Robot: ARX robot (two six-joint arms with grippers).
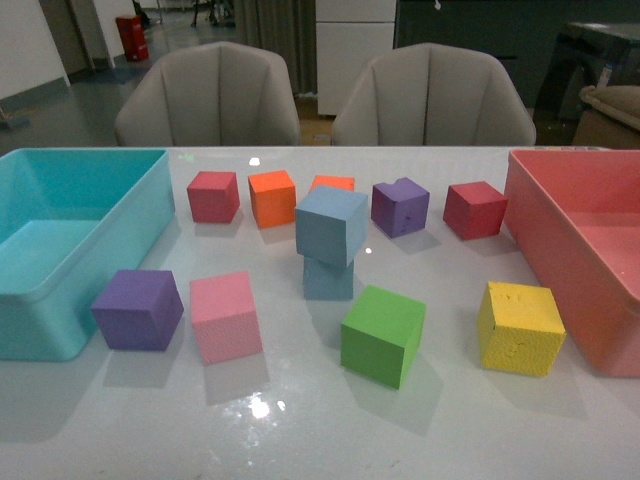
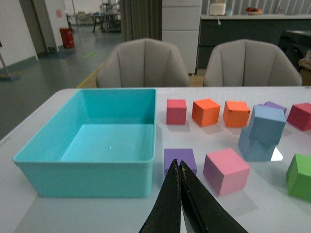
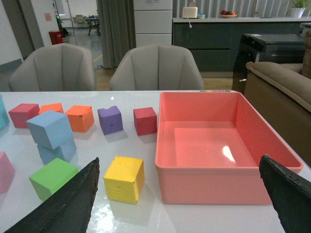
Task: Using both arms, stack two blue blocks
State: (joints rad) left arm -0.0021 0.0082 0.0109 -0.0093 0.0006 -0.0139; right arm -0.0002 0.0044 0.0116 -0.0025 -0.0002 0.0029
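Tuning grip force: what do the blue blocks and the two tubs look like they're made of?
Upper blue block and lower blue block: likely foam, matte, no glare. The yellow cube shows pits, suggesting the same stock. Turquoise tub and pink tub: probably moulded plastic, smooth, semi-gloss, with highlights on the floor. Table: glossy, reflective.

No text, label, brand, number or sign can be read in any of the three views. The foam cubes, the two tubs and the table show plain faces. A pale pink sheet hangs on the far wall in the left wrist view, beyond the chairs, but it is too small and blurred to read.
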